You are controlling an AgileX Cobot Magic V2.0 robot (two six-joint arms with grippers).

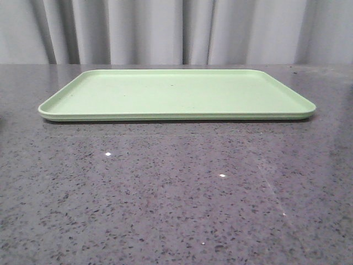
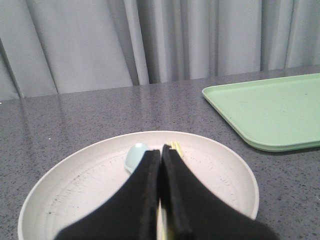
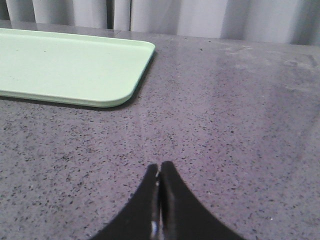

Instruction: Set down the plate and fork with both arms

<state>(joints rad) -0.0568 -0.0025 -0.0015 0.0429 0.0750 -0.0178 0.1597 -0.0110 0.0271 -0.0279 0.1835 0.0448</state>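
In the left wrist view the plate (image 2: 222, 172), off-white inside and on the rim, lies on the dark table. The yellow fork (image 2: 175, 147) lies in it, only its tines and a yellow sliver showing past my fingers. My left gripper (image 2: 161, 150) is shut, jaws together, over the plate's middle and above the fork; whether it touches the fork I cannot tell. My right gripper (image 3: 160, 166) is shut and empty over bare table, right of the tray. Neither gripper, plate nor fork shows in the front view.
A large light-green tray (image 1: 176, 91) lies flat at the middle back of the speckled grey table; it also shows in the left wrist view (image 2: 270, 107) and the right wrist view (image 3: 65, 65). A pale blue spoon (image 2: 135, 155) lies in the plate beside the fork. Grey curtains hang behind.
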